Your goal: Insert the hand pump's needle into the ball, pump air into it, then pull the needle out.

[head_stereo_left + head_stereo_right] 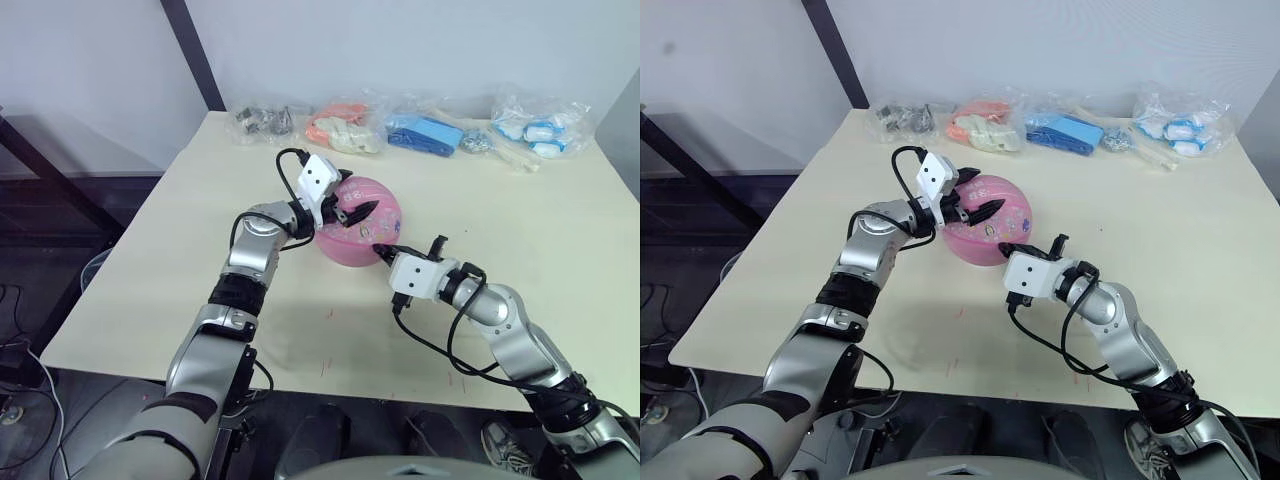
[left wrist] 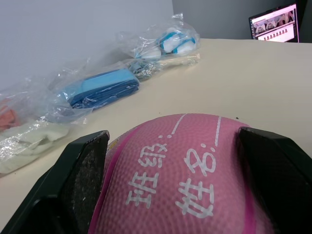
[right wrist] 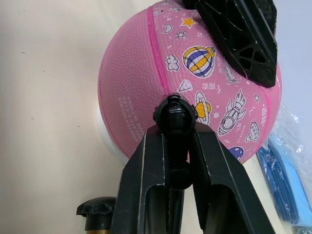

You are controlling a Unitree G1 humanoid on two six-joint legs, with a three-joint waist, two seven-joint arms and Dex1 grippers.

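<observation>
The pink ball (image 1: pixel 365 240), printed with cartoons and white lettering, sits mid-table. My left gripper (image 1: pixel 355 212) reaches over its top from the left, jaws spread wide, with the fingers (image 2: pixel 83 180) straddling a small part of the ball. At the ball's near side, my right gripper (image 3: pixel 175 141) is shut on the black end fitting (image 3: pixel 174 117) of the hand pump's hose, which sits against the ball's skin. The needle is hidden behind that fitting. A black cap with a sliver of gold of the hand pump (image 3: pixel 95 214) lies on the table just below the right gripper.
Along the table's far edge lie clear bags: dark parts (image 1: pixel 262 120), orange-and-white items (image 1: pixel 345 128), blue items (image 1: pixel 425 133) and blue-white items (image 1: pixel 540 128). A black post (image 1: pixel 195 50) rises behind the table's far left corner.
</observation>
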